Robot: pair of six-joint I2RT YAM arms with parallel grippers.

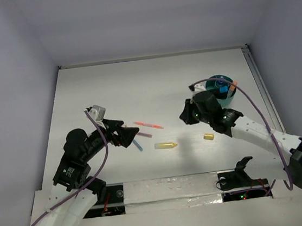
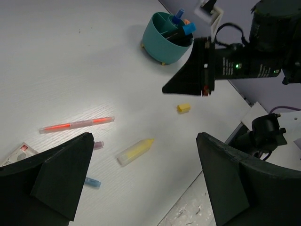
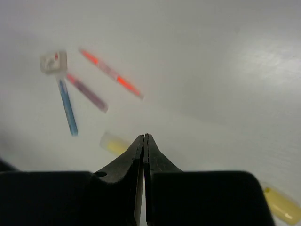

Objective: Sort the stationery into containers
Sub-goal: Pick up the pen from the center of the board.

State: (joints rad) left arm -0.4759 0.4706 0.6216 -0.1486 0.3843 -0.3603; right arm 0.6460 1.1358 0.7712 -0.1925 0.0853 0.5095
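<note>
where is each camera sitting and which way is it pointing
Top external: above, behind the bases, looking down at the table; both arms show.
Left wrist: low, facing the teal cup; open left pincer below, right arm ahead.
Right wrist: angled down at loose pens; shut right pincer in front.
Shared: all three show the yellow highlighter.

White arms (image 1: 258, 133), black jaws (purple cables (image 1: 106, 142))

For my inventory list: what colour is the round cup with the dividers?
The cup is teal-green; the left wrist view shows it best.
</note>
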